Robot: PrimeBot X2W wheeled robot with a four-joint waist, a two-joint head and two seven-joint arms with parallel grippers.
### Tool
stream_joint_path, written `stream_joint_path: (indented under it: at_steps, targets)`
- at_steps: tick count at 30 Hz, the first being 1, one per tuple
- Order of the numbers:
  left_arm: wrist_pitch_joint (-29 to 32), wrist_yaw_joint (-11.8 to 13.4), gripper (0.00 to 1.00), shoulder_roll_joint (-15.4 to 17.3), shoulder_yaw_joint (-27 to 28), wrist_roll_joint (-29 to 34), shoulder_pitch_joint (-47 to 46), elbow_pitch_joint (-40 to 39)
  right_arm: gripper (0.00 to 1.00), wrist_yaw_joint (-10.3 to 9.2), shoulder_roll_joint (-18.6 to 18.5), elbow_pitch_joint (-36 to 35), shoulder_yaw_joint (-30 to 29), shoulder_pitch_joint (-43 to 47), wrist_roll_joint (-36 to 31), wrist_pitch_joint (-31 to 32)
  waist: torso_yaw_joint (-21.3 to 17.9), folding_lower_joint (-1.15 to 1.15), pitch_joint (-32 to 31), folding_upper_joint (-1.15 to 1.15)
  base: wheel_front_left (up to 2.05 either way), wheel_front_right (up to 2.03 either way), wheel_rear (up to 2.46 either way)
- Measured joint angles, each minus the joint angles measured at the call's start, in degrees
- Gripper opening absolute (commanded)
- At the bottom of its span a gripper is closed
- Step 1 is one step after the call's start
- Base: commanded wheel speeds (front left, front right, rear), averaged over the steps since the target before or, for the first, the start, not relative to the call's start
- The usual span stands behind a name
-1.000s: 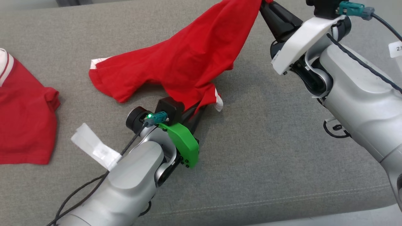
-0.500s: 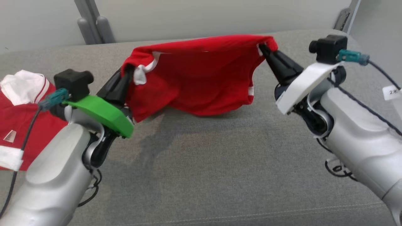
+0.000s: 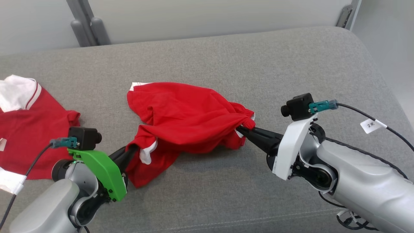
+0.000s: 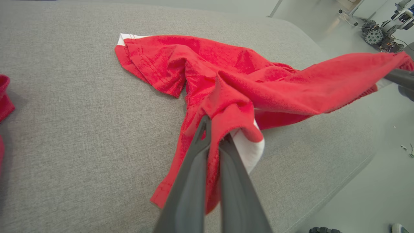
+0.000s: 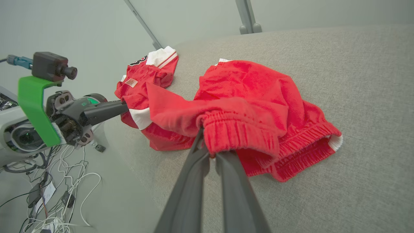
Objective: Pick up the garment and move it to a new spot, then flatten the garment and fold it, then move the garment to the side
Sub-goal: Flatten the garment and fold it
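Note:
The garment is a pair of red shorts with white trim, lying crumpled on the grey cushion. My left gripper is shut on its near-left corner, by a white-edged hem. My right gripper is shut on the gathered elastic waistband at the garment's right end. Between the two grippers the cloth sags and rests on the cushion. In the left wrist view the garment stretches away to the right gripper at the far right.
A second red-and-white garment lies at the cushion's left side. Grey metal posts stand behind the cushion by the wall. The cushion's front seam runs close to both arms. Cables lie on the floor beside the cushion.
Half a second ago both grippers held the garment stretched in the air; now they have come down and toward me, laying it on the cushion. The head camera has also shifted.

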Motion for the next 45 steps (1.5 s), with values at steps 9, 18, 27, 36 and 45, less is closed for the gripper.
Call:
stream_joint_path:
  at_steps: [9, 18, 27, 36, 45]
  targets:
    - [10.46, 0.00, 0.00, 2.32, 1.46, -3.69, -11.93, -0.55, 0.00, 0.00, -1.90, 1.04, -1.64, -12.07, 3.50, 8.48, -1.15, 0.00, 5.86, 0.00, 0.00, 0.00, 0.00]
    - [5.25, -0.22, 0.00, 5.64, 7.23, 9.92, -35.43, 1.22, 0.00, -0.08, 1.36, 9.16, -15.82, -30.71, 4.87, 4.91, -1.95, 0.00, 12.87, 0.00, 0.00, 0.00, 0.00]
    - [-9.77, -0.44, 0.00, 4.83, 9.80, 19.71, -43.20, 0.75, 0.00, 0.01, 3.50, 8.59, -19.26, -37.68, 0.60, -7.69, -1.98, 0.00, 19.67, 0.00, 0.00, 0.00, 0.00]
    - [-15.23, -0.44, 0.00, -0.43, 0.16, 17.33, -19.33, 1.97, 0.00, -0.01, 2.12, 9.45, -8.80, -14.19, 2.37, -10.07, -1.15, 0.01, 18.48, 0.00, 0.00, 0.00, 0.00]
    - [-15.53, 0.75, 0.00, 2.43, -2.16, 24.18, -10.05, 2.71, 0.00, -0.01, 0.44, 5.82, -6.93, -5.62, 3.98, -12.02, -1.27, 0.00, 14.00, 0.00, 0.00, 0.00, 0.00]
